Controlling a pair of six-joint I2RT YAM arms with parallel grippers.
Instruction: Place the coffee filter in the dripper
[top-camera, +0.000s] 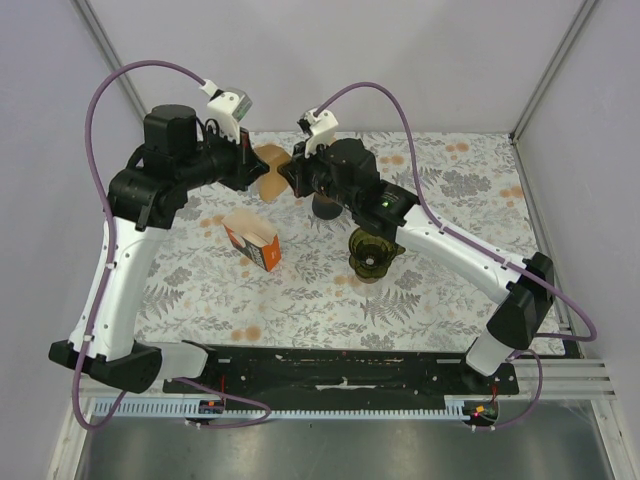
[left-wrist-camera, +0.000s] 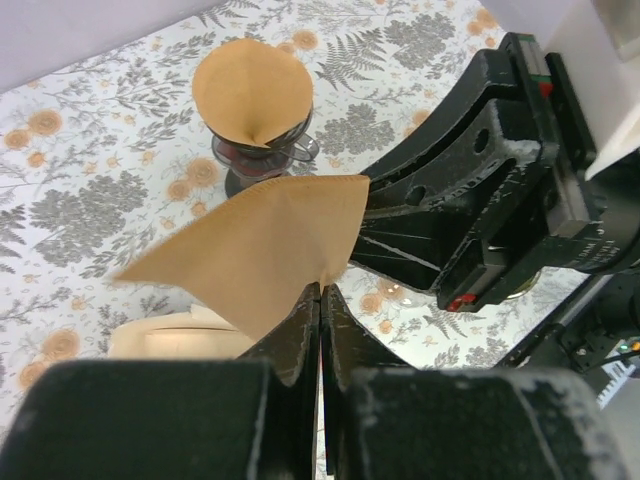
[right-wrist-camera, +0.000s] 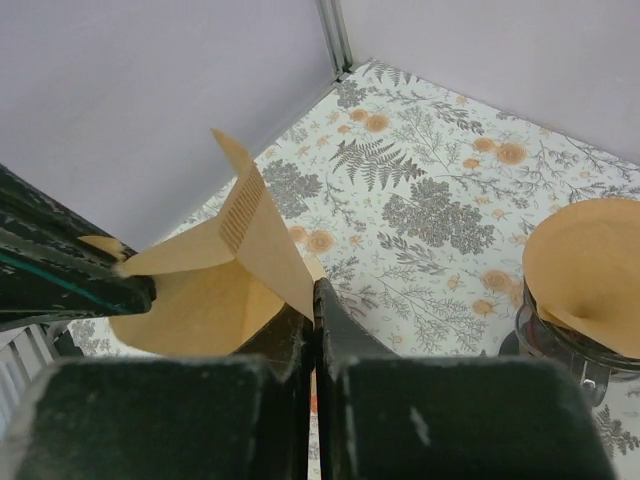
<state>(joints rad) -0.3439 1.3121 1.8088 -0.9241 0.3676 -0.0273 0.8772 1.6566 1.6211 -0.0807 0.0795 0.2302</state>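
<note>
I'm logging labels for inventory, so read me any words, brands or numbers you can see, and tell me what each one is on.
No text can be read in any view.
Any print on the orange side of the box is too small to read.
The held filter is plain paper, no print.
The empty dripper shows no marking.

Left arm (top-camera: 118, 270), right arm (top-camera: 455, 250) raised, reaching inward; left fingers (left-wrist-camera: 295, 340), right fingers (right-wrist-camera: 285, 335) pinched together.
</note>
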